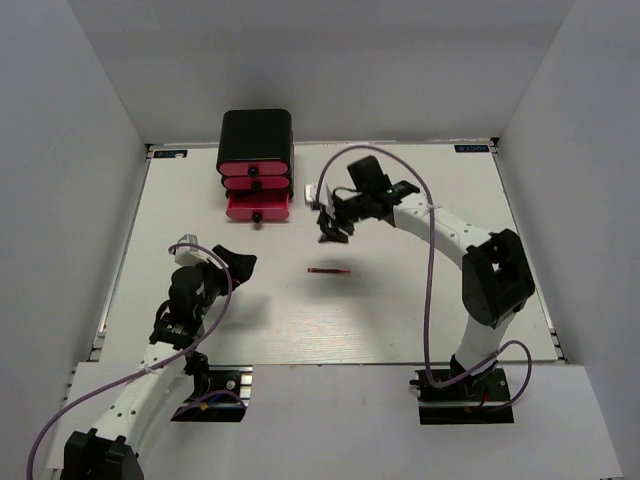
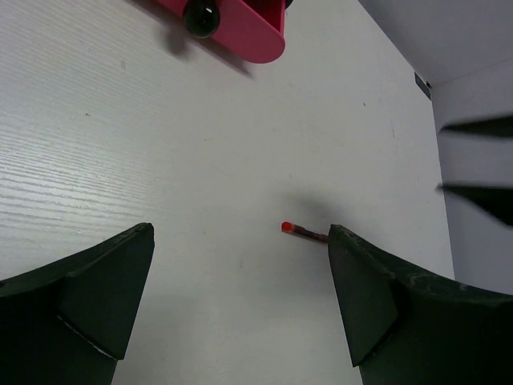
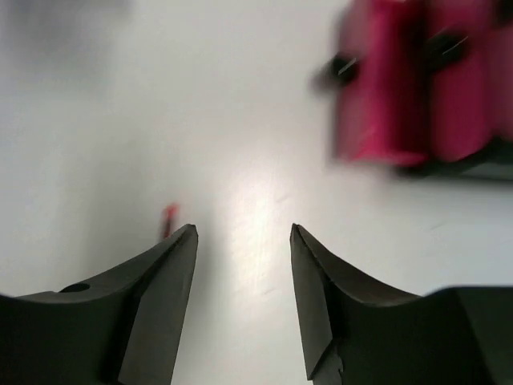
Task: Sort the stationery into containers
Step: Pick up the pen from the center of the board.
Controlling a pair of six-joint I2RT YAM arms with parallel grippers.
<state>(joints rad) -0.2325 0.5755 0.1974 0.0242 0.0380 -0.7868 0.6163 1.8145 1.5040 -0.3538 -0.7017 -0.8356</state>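
Thin dark pen [image 1: 328, 270] lying on a white table [image 1: 420, 300] between two robot grippers.

From above, the pen's long axis runs left to right, parallel to the table's near edge. It lies in front of a black cabinet [image 1: 256, 135] whose lowest pink drawer [image 1: 258, 208] is pulled out. The pen's red tip [image 2: 286, 228] points toward the left gripper [image 2: 240, 233], whose fingers stand wide apart, gripping nothing. The right gripper [image 3: 244, 228] hangs beyond the pen, nearer the cabinet, fingers also apart.

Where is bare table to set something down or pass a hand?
Bare: table left of the cabinet, the far right corner beyond the right arm, the near strip this side of the pen. Crowded: between the pulled-out bottom drawer, right hand and left hand.
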